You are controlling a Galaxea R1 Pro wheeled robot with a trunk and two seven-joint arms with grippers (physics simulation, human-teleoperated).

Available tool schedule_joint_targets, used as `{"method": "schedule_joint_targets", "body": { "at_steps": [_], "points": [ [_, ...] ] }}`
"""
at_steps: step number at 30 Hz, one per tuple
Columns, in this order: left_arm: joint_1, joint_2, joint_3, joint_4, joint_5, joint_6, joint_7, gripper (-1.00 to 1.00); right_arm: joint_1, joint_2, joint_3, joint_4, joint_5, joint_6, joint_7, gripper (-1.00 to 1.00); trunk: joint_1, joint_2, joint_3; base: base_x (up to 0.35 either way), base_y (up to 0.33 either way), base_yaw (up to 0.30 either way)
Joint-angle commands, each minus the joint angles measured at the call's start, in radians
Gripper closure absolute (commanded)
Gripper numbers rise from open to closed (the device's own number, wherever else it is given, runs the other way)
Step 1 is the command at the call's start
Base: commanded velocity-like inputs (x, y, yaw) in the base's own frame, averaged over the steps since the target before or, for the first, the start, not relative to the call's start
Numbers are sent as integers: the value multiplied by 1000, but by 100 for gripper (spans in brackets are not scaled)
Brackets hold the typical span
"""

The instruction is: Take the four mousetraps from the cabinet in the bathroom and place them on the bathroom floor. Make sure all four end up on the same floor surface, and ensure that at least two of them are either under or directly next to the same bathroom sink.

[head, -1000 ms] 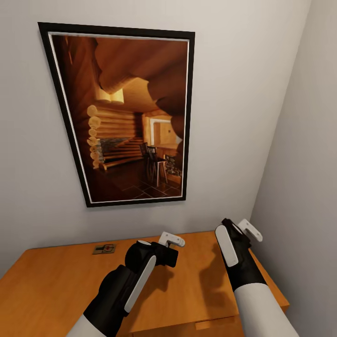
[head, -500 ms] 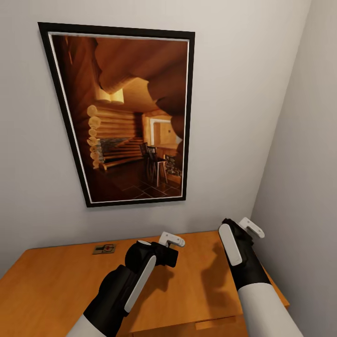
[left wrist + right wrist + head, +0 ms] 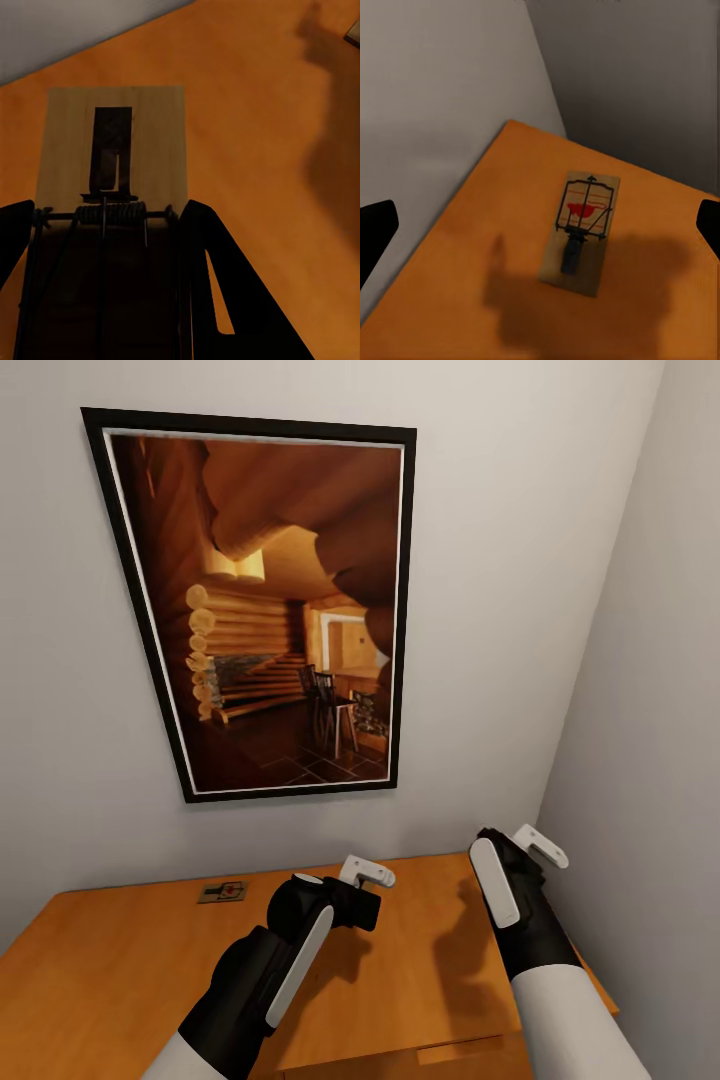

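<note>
The left gripper (image 3: 105, 300) clasped a mousetrap (image 3: 112, 157) over the cabinet (image 3: 120, 960), while the right gripper (image 3: 520, 857) hung spread wide, touching nothing, above another trap (image 3: 581, 229).

My arms (image 3: 260, 980) are black and white. The cabinet (image 3: 110, 970) is orange-brown. The mousetrap (image 3: 581, 232) is tan with a red spot.

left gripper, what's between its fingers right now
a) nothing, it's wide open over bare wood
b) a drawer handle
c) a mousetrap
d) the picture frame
c) In the left wrist view a mousetrap, its tan board and wire spring plain, sits between the dark fingers of the left gripper, above the orange cabinet top.
</note>
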Motion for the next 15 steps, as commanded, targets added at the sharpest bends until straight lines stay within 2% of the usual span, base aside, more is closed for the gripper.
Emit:
{"method": "schedule_joint_targets", "body": {
  "at_steps": [1, 15],
  "points": [
    [-1, 0, 0, -1, 4, 4, 4, 100, -1, 0, -1, -1, -2, 9, -3, -100, 1, -1, -1, 0, 0, 0],
    [-1, 0, 0, -1, 5, 4, 4, 100, -1, -8, -4, -1, -2, 9, -3, -100, 1, -1, -1, 15, 0, 0]
  ]
}}
